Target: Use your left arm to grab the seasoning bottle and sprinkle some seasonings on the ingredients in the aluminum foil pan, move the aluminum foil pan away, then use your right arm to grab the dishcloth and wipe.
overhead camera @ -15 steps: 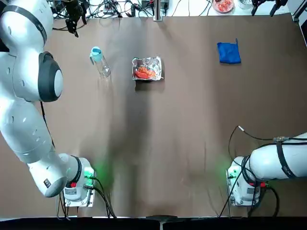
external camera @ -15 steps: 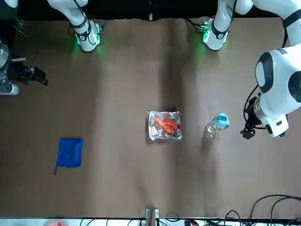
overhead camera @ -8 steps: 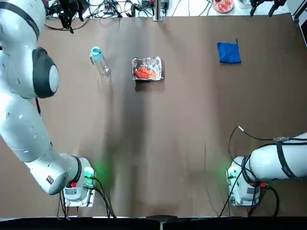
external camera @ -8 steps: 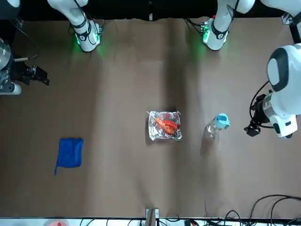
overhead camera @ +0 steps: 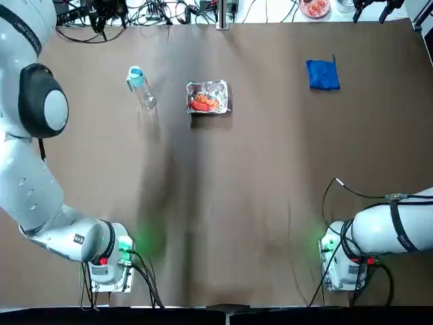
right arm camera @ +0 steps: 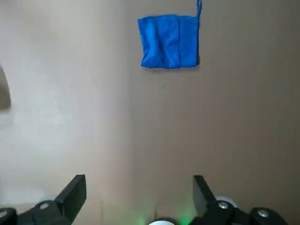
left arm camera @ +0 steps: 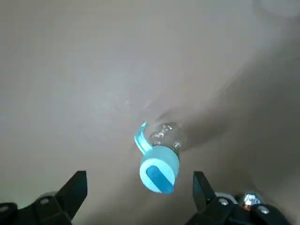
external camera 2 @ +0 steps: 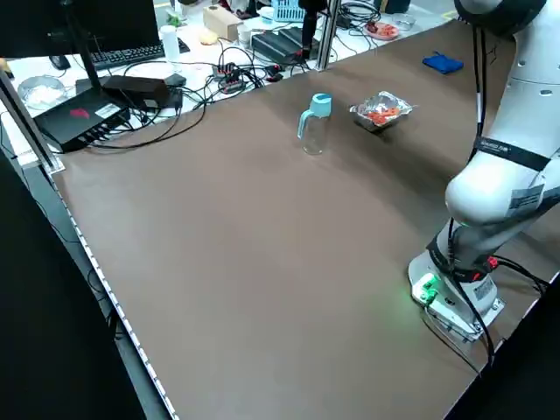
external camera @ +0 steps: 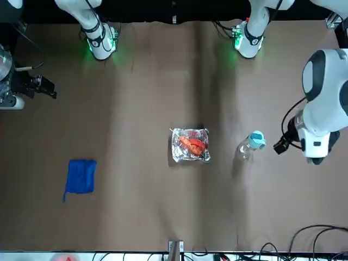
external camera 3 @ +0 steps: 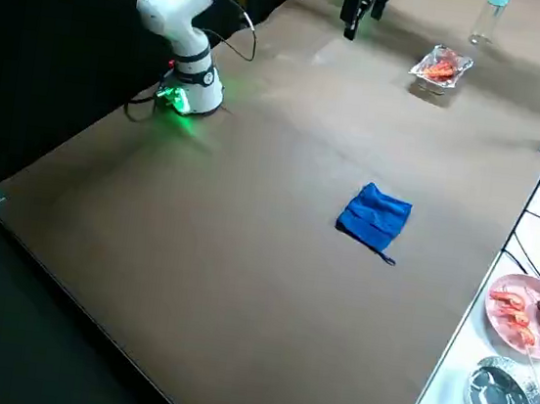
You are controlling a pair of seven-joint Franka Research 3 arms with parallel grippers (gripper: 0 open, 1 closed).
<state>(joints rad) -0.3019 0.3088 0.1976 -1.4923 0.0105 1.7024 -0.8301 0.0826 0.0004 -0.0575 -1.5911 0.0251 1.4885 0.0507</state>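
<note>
The left fingers (left arm camera: 76, 193) are spread wide, and nothing is held between them. The seasoning bottle (left arm camera: 160, 158) is seen standing upright on the tabletop (overhead camera: 223, 183), below the gap of the left gripper (left arm camera: 140, 197). The aluminum foil pan (overhead camera: 208, 97) with the ingredients (overhead camera: 203, 102) is placed just beside the bottle. The right fingers (right arm camera: 75, 192) are spread wide too, with nothing held. The dishcloth (right arm camera: 169, 41) is laid flat, well apart from the pan.
</note>
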